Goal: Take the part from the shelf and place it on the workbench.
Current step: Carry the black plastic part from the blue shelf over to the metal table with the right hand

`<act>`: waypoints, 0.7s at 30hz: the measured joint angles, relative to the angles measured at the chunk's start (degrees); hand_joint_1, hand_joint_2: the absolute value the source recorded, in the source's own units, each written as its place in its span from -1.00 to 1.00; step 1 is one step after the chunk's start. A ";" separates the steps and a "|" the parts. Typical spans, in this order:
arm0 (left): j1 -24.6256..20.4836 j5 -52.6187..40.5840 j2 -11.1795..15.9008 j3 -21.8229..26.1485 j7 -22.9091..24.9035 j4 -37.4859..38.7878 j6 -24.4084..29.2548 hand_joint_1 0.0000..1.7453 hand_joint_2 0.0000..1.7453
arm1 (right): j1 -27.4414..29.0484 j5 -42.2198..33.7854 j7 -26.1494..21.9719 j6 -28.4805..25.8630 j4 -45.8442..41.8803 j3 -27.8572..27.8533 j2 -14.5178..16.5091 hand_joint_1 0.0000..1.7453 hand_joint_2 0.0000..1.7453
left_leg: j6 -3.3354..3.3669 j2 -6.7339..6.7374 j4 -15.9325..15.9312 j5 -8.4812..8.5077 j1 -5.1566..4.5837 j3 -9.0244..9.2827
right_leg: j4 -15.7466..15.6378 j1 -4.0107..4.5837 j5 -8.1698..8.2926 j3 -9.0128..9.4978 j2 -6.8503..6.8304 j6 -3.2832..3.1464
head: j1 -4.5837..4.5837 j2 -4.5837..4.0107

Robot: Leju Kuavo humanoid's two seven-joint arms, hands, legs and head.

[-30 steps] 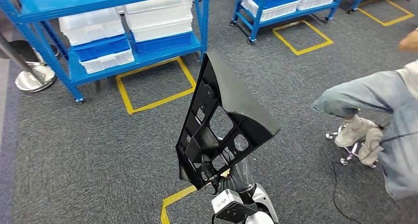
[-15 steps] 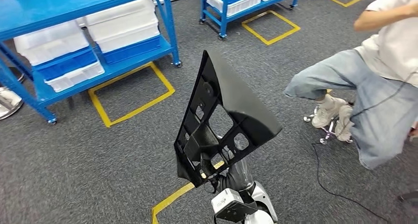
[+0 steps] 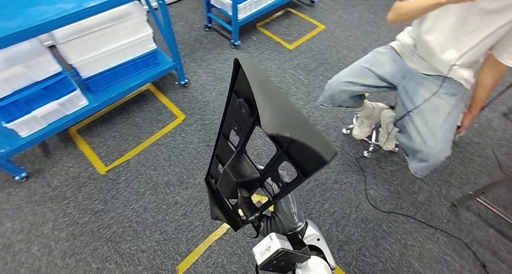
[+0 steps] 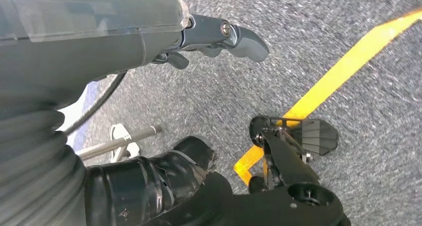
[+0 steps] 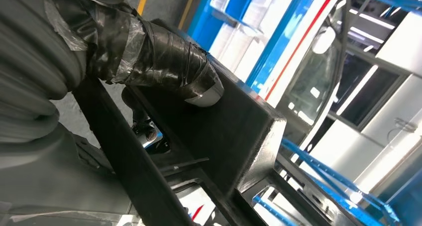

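I saw the part (image 3: pixel 265 141), a black triangular plastic frame with cut-out openings, standing upright in the middle of my head view, its narrow tip up and its wide end low, held off the grey carpet (image 3: pixel 121 195). The right hand (image 5: pixel 164 61) was clamped on it: in the right wrist view the tape-wrapped thumb pressed against a flat wall of the part, and darker fingers (image 5: pixel 142 124) reached through an opening behind it. In the head view that arm rose from below straight into the part's wide end. The left hand (image 4: pixel 214 37) hung over the carpet holding nothing; its thumb stuck out straight, but I could not tell how the other fingers lay. Left of the part, well apart from it, stood a blue shelf (image 3: pixel 163 29) carrying white and blue bins (image 3: pixel 102 41), with a yellow tape square (image 3: pixel 124 129) marked on the carpet in front of it. A second blue shelf (image 3: pixel 241 2) stood beyond the part, farther off. Right of the part a person (image 3: pixel 435 63) in pale jeans and a white shirt sat on a stool, and a black cable (image 3: pixel 410 216) ran across the carpet near them.
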 joint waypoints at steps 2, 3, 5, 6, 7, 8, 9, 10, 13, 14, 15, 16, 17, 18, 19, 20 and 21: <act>-0.08 -0.05 0.00 -0.02 0.07 0.00 -0.01 -1.00 1.00 | -0.06 -0.07 0.05 0.23 0.07 0.23 0.02 1.00 1.00 | -0.07 1.37 0.01 -0.22 0.00 0.16 | -1.84 -0.21 2.15 0.82 -0.36 0.02 | -0.01 0.00; -0.14 -0.13 -0.01 -0.04 0.09 0.00 -0.02 -1.00 1.00 | -0.19 -0.08 0.09 0.29 0.09 0.36 0.04 1.00 1.00 | -0.18 1.98 0.00 -0.37 0.00 0.33 | -5.43 -0.20 4.17 2.65 -1.00 -0.12 | -0.01 0.00; -0.21 -0.28 -0.02 -0.10 0.11 0.00 -0.03 -1.00 1.00 | -0.66 -0.15 0.20 0.39 0.09 0.69 0.19 1.00 1.00 | -0.61 3.08 -0.01 -0.71 -0.13 0.69 | -12.30 0.43 6.59 6.12 -3.44 -0.69 | -0.01 0.00; -0.24 -0.32 -0.04 -0.12 0.13 0.00 -0.03 -1.00 1.00 | -0.92 -0.19 0.27 0.41 0.09 0.91 0.32 1.00 1.00 | -0.90 3.58 -0.04 -0.85 -0.19 0.84 | -14.15 0.81 6.93 6.98 -4.22 -1.01 | -0.02 0.00; -0.27 -0.33 -0.06 -0.14 0.14 0.01 -0.05 -1.00 1.00 | -1.13 -0.21 0.32 0.43 0.09 1.08 0.45 1.00 1.00 | -1.21 4.11 -0.12 -0.97 -0.23 0.98 | -14.72 1.18 6.74 7.13 -4.43 -1.28 | -0.02 0.00; -0.34 -0.34 -0.13 -0.16 0.14 0.01 -0.07 -1.00 1.00 | -1.28 -0.23 0.36 0.43 0.09 1.22 0.56 1.00 1.00 | -1.54 4.69 -0.25 -1.04 -0.23 1.20 | -14.90 1.34 6.85 7.08 -3.67 -1.56 | -0.02 0.00; -0.43 -0.35 -0.19 -0.19 0.15 0.02 -0.10 -1.00 1.00 | -1.36 -0.25 0.39 0.44 0.09 1.32 0.66 1.00 1.00 | -1.87 4.97 -0.34 -1.25 -0.12 1.44 | -15.26 1.17 7.00 7.31 -2.96 -1.88 | -0.03 0.00; -0.49 -0.37 -0.25 -0.21 0.14 0.02 -0.13 -1.00 1.00 | -1.46 -0.25 0.41 0.45 0.09 1.39 0.76 1.00 1.00 | -2.17 4.36 0.08 -1.74 -0.01 1.48 | -15.73 1.01 7.19 7.65 -2.27 -2.24 | -0.02 0.00; -0.48 -0.42 -0.31 -0.25 0.15 0.02 -0.17 -1.00 1.00 | -1.97 -0.37 0.48 0.68 0.14 1.70 1.24 1.00 1.00 | -2.55 -0.16 7.71 -5.86 0.21 -1.98 | -16.60 0.65 7.59 8.37 -0.38 -3.18 | -0.06 0.00; -0.43 -0.42 -0.31 -0.25 0.17 0.02 -0.18 -1.00 1.00 | -2.07 -0.43 0.49 0.79 0.21 1.83 1.36 1.00 1.00 | -2.61 -0.97 11.55 -7.31 0.21 -4.05 | -16.53 0.69 7.57 8.37 0.33 -3.31 | -0.08 0.00; -0.36 -0.43 -0.31 -0.26 0.20 0.02 -0.19 -1.00 1.00 | -2.07 -0.47 0.49 0.86 0.30 1.93 1.40 1.00 1.00 | -2.70 -1.28 14.49 -7.97 0.22 -5.78 | -16.42 0.74 7.50 8.38 1.13 -3.38 | -0.07 0.00; -0.27 -0.43 -0.31 -0.26 0.22 0.02 -0.18 -1.00 1.00 | -2.06 -0.50 0.49 0.93 0.40 2.00 1.43 1.00 1.00 | -2.77 -1.39 15.69 -7.55 0.22 -6.78 | -16.24 0.78 7.40 8.38 1.98 -3.42 | -0.07 0.00; -0.19 -0.44 -0.31 -0.26 0.23 0.02 -0.18 -1.00 1.00 | -2.06 -0.53 0.49 0.98 0.49 2.04 1.43 1.00 1.00 | -2.81 -1.51 14.66 -5.96 0.24 -6.73 | -15.96 0.75 7.26 8.38 2.88 -3.35 | -0.07 0.00; -0.14 -0.44 -0.31 -0.26 0.23 0.02 -0.17 -1.00 1.00 | -2.06 -0.55 0.49 1.03 0.55 2.06 1.43 1.00 1.00 | -2.82 -1.90 11.68 -3.62 0.30 -5.75 | -15.61 0.67 7.04 8.38 3.74 -3.22 | -0.07 0.00; -0.10 -0.44 -0.29 -0.26 0.23 0.02 -0.16 -1.00 1.00 | -2.07 -0.56 0.49 1.05 0.57 2.08 1.44 1.00 1.00 | -2.76 -3.00 7.93 -1.53 0.40 -4.31 | -15.16 0.53 6.75 8.30 4.49 -3.00 | -0.07 0.00; -0.09 -0.45 -0.27 -0.26 0.23 0.02 -0.16 -1.00 1.00 | -2.11 -0.57 0.50 1.07 0.57 2.09 1.44 1.00 1.00 | -2.69 -4.23 4.57 -0.15 0.49 -2.94 | -14.60 0.50 6.44 8.07 5.17 -2.69 | -0.05 0.00; -0.10 -0.45 -0.25 -0.26 0.23 0.02 -0.16 -1.00 1.00 | -2.13 -0.57 0.50 1.07 0.57 2.11 1.46 1.00 1.00 | -2.54 -5.23 2.46 0.47 0.54 -2.09 | -14.17 0.41 6.24 7.77 5.72 -2.35 | -0.05 0.00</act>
